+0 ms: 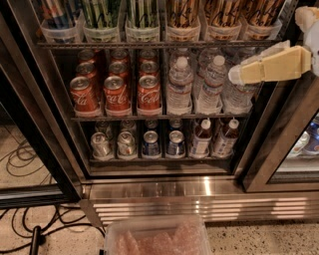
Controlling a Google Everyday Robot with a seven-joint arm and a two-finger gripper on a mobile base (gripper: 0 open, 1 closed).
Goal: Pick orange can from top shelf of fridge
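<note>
The fridge (149, 191) stands open in front of me, with a steel frame and a slatted base. The top shelf (149, 45) is a dark wire rack fronted by clear plastic tubs. Several orange cans (182, 12) stand in the tubs at centre and right, their tops cut off by the frame edge. Tall green-striped cans (102, 12) stand to their left. My gripper (239, 73) comes in from the right, pale yellow, in front of the water bottles just below the top shelf's right end. It holds nothing that I can see.
Red cola cans (117, 92) and water bottles (209, 84) fill the middle rack. Small cans (124, 144) and brown bottles (202, 137) stand on the lowest rack. A clear tub (159, 236) sits on the floor in front. Black cables (25, 159) lie at left.
</note>
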